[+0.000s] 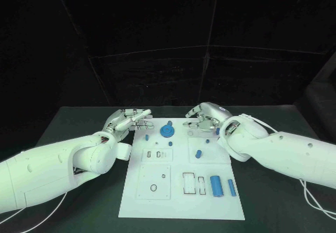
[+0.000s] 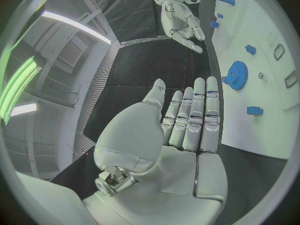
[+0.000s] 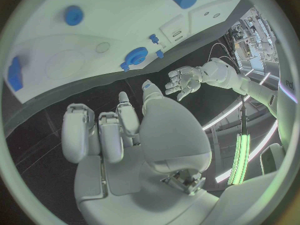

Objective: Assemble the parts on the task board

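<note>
1. Left hand [image 1: 128,120] at the task board's [image 1: 140,204] far left corner, fingers [image 2: 201,116] straight and side by side, palm empty, touching nothing.
2. Right hand [image 1: 204,118] at the far right corner, fingers [image 3: 107,131] curled, holding nothing.
3. Blue gear [image 1: 167,131] near the board's far edge, between the hands.
4. Two blue cylinders [image 1: 216,186] lying flat near the near right corner, plain from the head camera.
5. Left wrist camera: gear teeth [image 2: 237,75] and small blue parts [image 2: 254,110].

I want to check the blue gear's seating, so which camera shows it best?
The left wrist view: the blue gear shows large there, its teeth visible, on the task board. The head view shows it smaller, from above. The right wrist view shows it small and tilted.
</note>
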`<action>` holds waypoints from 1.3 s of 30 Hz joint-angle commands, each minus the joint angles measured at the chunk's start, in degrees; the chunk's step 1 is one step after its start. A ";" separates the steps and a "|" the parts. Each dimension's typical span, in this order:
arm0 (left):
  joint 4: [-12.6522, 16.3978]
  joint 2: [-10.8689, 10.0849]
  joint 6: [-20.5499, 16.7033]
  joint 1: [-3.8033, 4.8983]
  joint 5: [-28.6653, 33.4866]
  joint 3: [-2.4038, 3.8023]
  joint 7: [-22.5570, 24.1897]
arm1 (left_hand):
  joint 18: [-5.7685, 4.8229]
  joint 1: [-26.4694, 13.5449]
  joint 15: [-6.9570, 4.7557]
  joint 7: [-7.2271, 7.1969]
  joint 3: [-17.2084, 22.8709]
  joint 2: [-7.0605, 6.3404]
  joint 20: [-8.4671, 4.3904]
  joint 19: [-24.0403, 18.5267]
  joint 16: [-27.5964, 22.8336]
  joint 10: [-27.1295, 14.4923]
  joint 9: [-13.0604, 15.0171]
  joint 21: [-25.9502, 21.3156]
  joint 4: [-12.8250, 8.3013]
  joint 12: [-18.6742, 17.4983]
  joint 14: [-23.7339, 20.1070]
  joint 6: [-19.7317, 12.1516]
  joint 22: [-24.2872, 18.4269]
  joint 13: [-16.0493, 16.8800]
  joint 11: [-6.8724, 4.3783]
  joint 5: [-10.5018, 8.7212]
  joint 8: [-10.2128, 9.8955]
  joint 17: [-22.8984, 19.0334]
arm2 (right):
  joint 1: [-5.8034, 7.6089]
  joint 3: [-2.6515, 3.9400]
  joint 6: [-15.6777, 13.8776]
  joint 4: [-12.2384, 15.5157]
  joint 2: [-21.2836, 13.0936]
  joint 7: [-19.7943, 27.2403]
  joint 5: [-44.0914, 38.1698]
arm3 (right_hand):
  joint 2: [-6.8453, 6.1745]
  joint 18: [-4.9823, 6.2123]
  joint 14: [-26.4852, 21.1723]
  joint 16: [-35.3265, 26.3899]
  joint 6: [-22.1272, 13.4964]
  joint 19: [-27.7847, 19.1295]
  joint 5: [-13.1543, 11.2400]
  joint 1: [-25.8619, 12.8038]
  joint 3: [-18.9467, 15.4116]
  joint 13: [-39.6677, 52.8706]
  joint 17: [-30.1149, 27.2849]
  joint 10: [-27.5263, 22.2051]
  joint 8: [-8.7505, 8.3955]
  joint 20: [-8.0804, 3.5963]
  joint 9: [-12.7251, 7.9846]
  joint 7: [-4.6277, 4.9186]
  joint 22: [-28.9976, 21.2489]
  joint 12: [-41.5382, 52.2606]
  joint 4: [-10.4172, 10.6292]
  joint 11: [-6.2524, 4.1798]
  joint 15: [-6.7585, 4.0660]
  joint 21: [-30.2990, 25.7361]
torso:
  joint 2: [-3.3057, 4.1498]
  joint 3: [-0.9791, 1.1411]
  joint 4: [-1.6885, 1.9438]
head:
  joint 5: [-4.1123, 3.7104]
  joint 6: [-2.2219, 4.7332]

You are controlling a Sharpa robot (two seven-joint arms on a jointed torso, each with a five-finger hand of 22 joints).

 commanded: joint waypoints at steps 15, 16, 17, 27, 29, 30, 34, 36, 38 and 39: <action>-0.65 0.30 1.36 0.08 0.16 0.03 1.18 | 0.77 0.83 -0.12 -0.17 0.39 0.23 -0.18 0.50 -0.52 0.50 0.10 -0.04 -0.72 -0.04 0.07 0.52 -0.06 0.01 -0.25 0.27 -0.16 0.36 | 0.19 -0.09 5.11 -1.40 -12.24 13.60 18.07 | -1.71 -0.45 4.89 -0.30 0.87 -0.37 0.65 9.81 0.39 -1.55 10.44 -1.90 -0.13 -0.13 0.00 -0.20 -0.75 -2.24 -6.45 -0.33 -0.19 -0.38 | -0.13 1.46 -2.54 | -1.51 0.59; -0.67 0.34 1.45 0.07 0.21 0.03 1.12 | 0.77 0.83 -0.12 -0.18 0.39 0.24 -0.18 0.50 -0.53 0.51 0.10 -0.04 -0.72 -0.04 0.08 0.54 -0.07 0.02 -0.26 0.27 -0.15 0.37 | 0.16 -0.10 5.69 -1.87 -12.27 13.49 17.87 | -1.73 -0.45 4.88 -0.30 0.84 -0.38 0.63 9.85 0.39 -1.60 10.43 -1.93 -0.15 -0.13 0.00 -0.22 -0.75 -2.29 -6.49 -0.34 -0.19 -0.39 | -0.10 1.52 -2.54 | -1.49 0.59; -0.70 0.38 1.56 0.07 0.25 0.03 1.07 | 0.77 0.83 -0.12 -0.18 0.39 0.24 -0.18 0.50 -0.53 0.51 0.10 -0.04 -0.72 -0.04 0.08 0.54 -0.07 0.02 -0.26 0.27 -0.15 0.37 | 0.12 -0.11 6.18 -2.38 -12.24 13.37 17.56 | -1.76 -0.45 4.89 -0.30 0.81 -0.39 0.56 9.87 0.38 -1.64 10.44 -1.96 -0.17 -0.13 -0.01 -0.23 -0.78 -2.34 -6.52 -0.34 -0.20 -0.40 | -0.06 1.57 -2.53 | -1.49 0.59; -1.22 0.55 2.03 -0.14 0.37 0.01 0.93 | 0.77 0.83 -0.13 -0.17 0.40 0.25 -0.18 0.50 -0.54 0.53 0.10 -0.05 -0.73 -0.04 0.07 0.54 -0.07 0.01 -0.27 0.27 -0.16 0.38 | -0.49 -0.15 7.96 -6.64 -10.64 13.05 15.58 | -1.84 -0.45 4.92 -0.23 0.57 -0.39 -0.10 9.83 0.28 -1.78 10.59 -2.02 -0.30 -0.14 -0.06 -0.26 -0.75 -2.52 -6.58 -0.36 -0.22 -0.40 | 0.05 1.92 -1.96 | -1.97 0.22; -1.29 0.64 2.08 -0.19 0.37 0.01 0.90 | 0.77 0.83 -0.13 -0.17 0.40 0.25 -0.18 0.50 -0.54 0.53 0.10 -0.05 -0.73 -0.04 0.07 0.54 -0.07 0.01 -0.27 0.27 -0.16 0.38 | -0.73 -0.16 8.23 -7.01 -10.28 13.03 15.23 | -1.80 -0.46 4.93 -0.21 0.48 -0.36 -0.23 9.86 0.29 -1.77 10.63 -2.00 -0.35 -0.15 -0.08 -0.25 -0.70 -2.51 -6.61 -0.35 -0.22 -0.37 | 0.10 1.97 -1.90 | -2.33 0.21; -1.31 0.67 2.09 -0.20 0.38 0.01 0.88 | 0.77 0.83 -0.13 -0.17 0.40 0.25 -0.18 0.50 -0.54 0.53 0.10 -0.05 -0.73 -0.04 0.07 0.54 -0.07 0.01 -0.27 0.27 -0.16 0.38 | -0.80 -0.16 8.30 -7.09 -10.18 13.03 15.11 | -1.80 -0.46 4.93 -0.21 0.48 -0.36 -0.23 9.86 0.29 -1.77 10.63 -2.00 -0.35 -0.15 -0.08 -0.25 -0.70 -2.51 -6.61 -0.35 -0.22 -0.37 | 0.11 1.97 -1.90 | -2.47 0.22; -1.41 0.84 2.22 -0.25 0.38 0.01 0.82 | 0.78 0.85 -0.13 -0.17 0.43 0.28 -0.19 0.50 -0.56 0.54 0.10 -0.05 -0.75 -0.04 0.07 0.55 -0.07 0.01 -0.27 0.27 -0.16 0.39 | -1.26 -0.16 8.44 -7.46 -9.64 12.93 14.59 | -1.70 -0.50 4.98 -0.10 0.42 -0.28 -0.38 9.93 0.35 -1.64 10.87 -1.88 -0.38 -0.15 -0.08 -0.23 -0.51 -2.38 -6.64 -0.35 -0.22 -0.29 | 0.14 1.99 -1.98 | -2.99 0.28; -1.47 0.89 2.26 -0.27 0.38 0.01 0.80 | 0.78 0.85 -0.13 -0.17 0.43 0.28 -0.19 0.50 -0.56 0.54 0.10 -0.05 -0.75 -0.04 0.07 0.55 -0.07 0.01 -0.27 0.27 -0.16 0.39 | -1.42 -0.16 8.48 -7.63 -9.36 12.90 14.47 | -1.64 -0.51 5.00 -0.06 0.39 -0.25 -0.47 9.94 0.37 -1.60 10.93 -1.84 -0.39 -0.15 -0.09 -0.21 -0.46 -2.34 -6.65 -0.34 -0.21 -0.26 | 0.12 1.98 -1.98 | -3.03 0.26; -1.51 0.92 2.26 -0.28 0.38 0.01 0.79 | 0.78 0.89 -0.14 -0.16 0.47 0.34 -0.19 0.51 -0.57 0.54 0.10 -0.06 -0.78 -0.05 0.07 0.55 -0.07 0.01 -0.27 0.28 -0.17 0.41 | -1.51 -0.16 8.66 -7.76 -9.11 12.85 14.40 | -1.64 -0.51 5.00 -0.06 0.39 -0.25 -0.47 9.94 0.37 -1.60 10.93 -1.84 -0.39 -0.15 -0.09 -0.21 -0.46 -2.34 -6.65 -0.34 -0.21 -0.26 | 0.10 1.95 -2.00 | -2.98 0.09; -1.53 0.93 2.27 -0.29 0.38 0.01 0.78 | 0.78 0.90 -0.14 -0.16 0.49 0.36 -0.20 0.51 -0.58 0.54 0.10 -0.06 -0.79 -0.05 0.07 0.55 -0.07 0.01 -0.28 0.29 -0.18 0.41 | -1.56 -0.16 8.85 -7.83 -8.96 12.82 14.37 | -1.55 -0.53 5.02 -0.02 0.40 -0.20 -0.54 9.94 0.41 -1.51 11.02 -1.76 -0.39 -0.15 -0.08 -0.19 -0.35 -2.25 -6.64 -0.33 -0.21 -0.21 | 0.10 1.93 -1.94 | -2.99 0.05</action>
